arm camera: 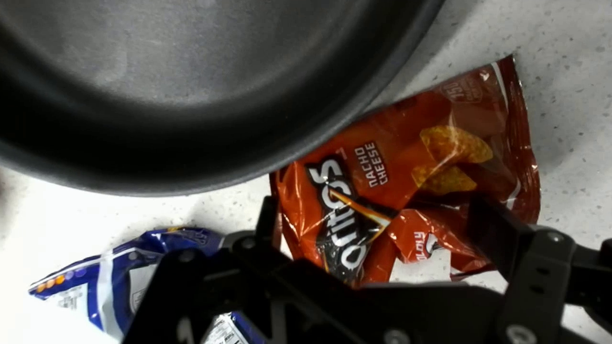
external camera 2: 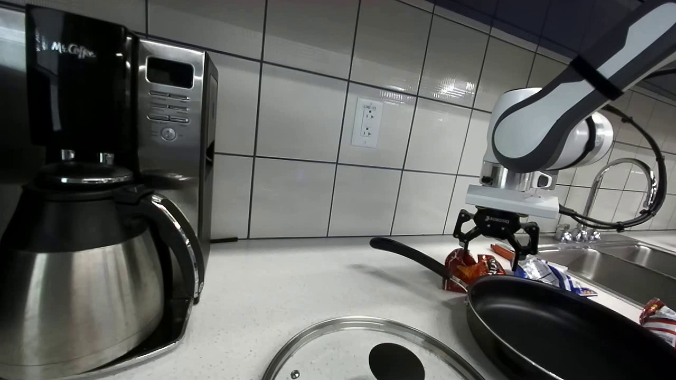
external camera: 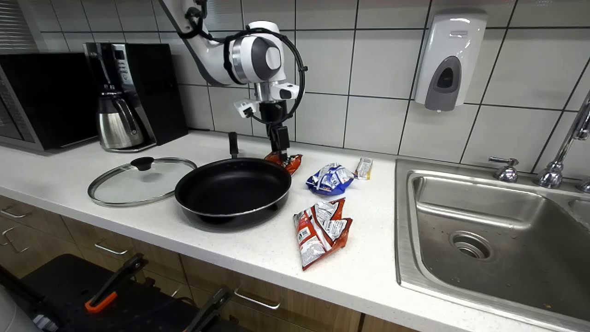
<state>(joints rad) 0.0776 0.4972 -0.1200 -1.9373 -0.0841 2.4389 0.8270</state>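
As you scan left to right in an exterior view, the coffee maker (external camera: 150, 92) comes first, then the glass lid (external camera: 142, 183), then the black pan (external camera: 233, 189). Your gripper (external camera 2: 490, 257), jaws spread wide, hangs over the red Doritos bag (arm camera: 397, 157), which lies just beside the pan; contact unclear. Farther right: blue bag (external camera: 329, 180), steel sink (external camera: 405, 226).

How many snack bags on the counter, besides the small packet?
3: the Doritos bag beneath the hand, the blue bag beside the small packet, and the other red bag nearest the front of the counter. The pan might hide more.
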